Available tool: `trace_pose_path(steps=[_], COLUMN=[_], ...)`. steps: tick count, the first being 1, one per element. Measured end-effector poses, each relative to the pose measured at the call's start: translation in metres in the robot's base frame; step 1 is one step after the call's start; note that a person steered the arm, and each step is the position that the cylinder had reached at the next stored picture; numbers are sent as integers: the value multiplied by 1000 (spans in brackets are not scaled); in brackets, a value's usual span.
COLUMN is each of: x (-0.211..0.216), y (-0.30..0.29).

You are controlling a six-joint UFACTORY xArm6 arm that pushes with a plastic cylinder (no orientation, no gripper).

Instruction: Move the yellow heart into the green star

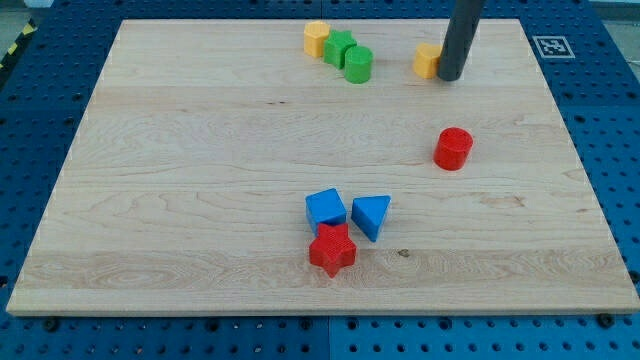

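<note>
My tip [449, 78], a bare rod grasping nothing, touches the right side of the yellow heart [427, 60] at the worktop's [200, 180] far edge; light, rigid and likely slippery, it should slide left toward the green star [339, 47].

Only 1 part of the arm shows: a straight, smooth, dark grey rod, round in section and matte, with no visible markings, screws or cables. It narrows somewhat toward my tip [449, 77], which ends bluntly.
</note>
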State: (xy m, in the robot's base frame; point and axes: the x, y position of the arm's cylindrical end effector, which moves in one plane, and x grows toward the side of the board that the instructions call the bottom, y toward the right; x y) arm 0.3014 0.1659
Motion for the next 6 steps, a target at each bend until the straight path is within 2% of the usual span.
trace_pose_path(steps=[4,6], x=[-74,-74], y=[-40,-41])
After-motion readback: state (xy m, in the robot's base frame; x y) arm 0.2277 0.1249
